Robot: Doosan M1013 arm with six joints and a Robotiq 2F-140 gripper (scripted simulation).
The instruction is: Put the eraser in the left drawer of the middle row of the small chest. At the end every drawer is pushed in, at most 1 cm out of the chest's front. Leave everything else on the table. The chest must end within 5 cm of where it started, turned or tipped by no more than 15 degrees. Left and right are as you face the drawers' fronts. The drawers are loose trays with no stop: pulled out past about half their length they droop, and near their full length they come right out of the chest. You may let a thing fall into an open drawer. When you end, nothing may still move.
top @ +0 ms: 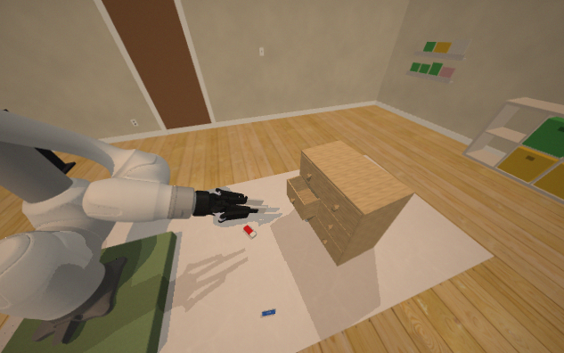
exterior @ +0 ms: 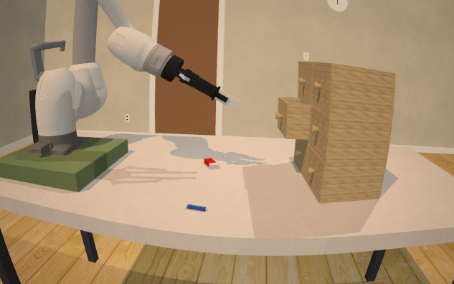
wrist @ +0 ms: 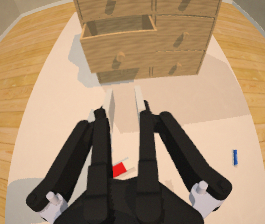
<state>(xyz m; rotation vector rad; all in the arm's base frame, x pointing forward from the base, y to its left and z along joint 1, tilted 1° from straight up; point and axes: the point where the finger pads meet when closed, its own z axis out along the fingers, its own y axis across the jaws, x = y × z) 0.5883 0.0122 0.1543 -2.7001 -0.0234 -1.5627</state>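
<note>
Pale table (top: 235,285) (exterior: 117,204) (wrist: 48,145) with 1 chest (top: 378,223) (exterior: 358,136) (wrist: 183,42), 1 red-and-white eraser (top: 249,231) (exterior: 211,163) (wrist: 119,170), 1 blue cylinder (top: 268,313) (exterior: 196,207) (wrist: 235,157), 1 green base (top: 164,258) (exterior: 39,176)

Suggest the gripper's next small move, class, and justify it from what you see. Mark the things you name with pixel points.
Probably lower the gripper (top: 253,205) (exterior: 233,103) (wrist: 124,95) toward the eraser (top: 249,231) (exterior: 211,163) (wrist: 119,170), opening its partly parted fingers wider on the way. The left middle drawer (top: 303,202) (exterior: 297,118) (wrist: 103,52) already stands pulled out, while the eraser lies on the table (top: 217,303) (exterior: 146,211) (wrist: 58,130) and nothing is between the fingers.
</note>
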